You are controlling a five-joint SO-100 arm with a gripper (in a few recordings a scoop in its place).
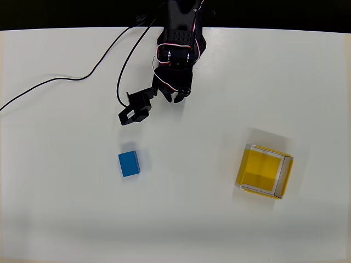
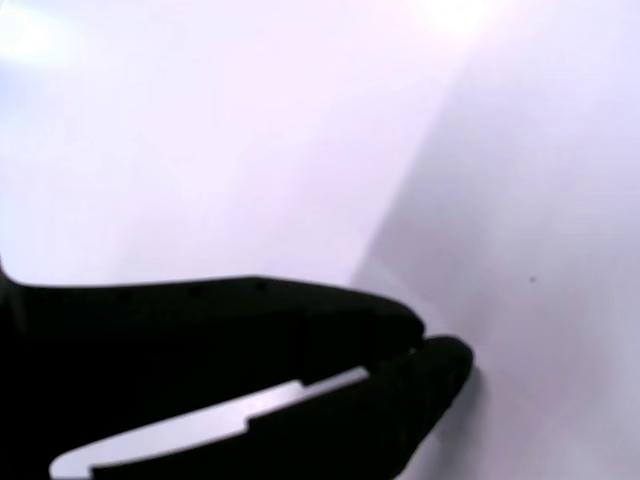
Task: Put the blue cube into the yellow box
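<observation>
The blue cube (image 1: pixel 129 164) lies flat on the white table, left of centre in the overhead view. To its right, well apart, the yellow box (image 1: pixel 264 171) stands open-topped, with thin pale walls and nothing inside. My black gripper (image 1: pixel 171 98) hangs near the table's far edge, above and to the right of the cube and clear of it. In the wrist view the gripper (image 2: pixel 435 345) has its two dark fingers lying together with nothing between them, over bare table.
A black cable (image 1: pixel 82 76) runs from the arm's base across the far left of the table (image 1: pixel 66 219). The black camera block (image 1: pixel 136 112) sticks out to the left of the gripper. Dark background lies beyond the far edge.
</observation>
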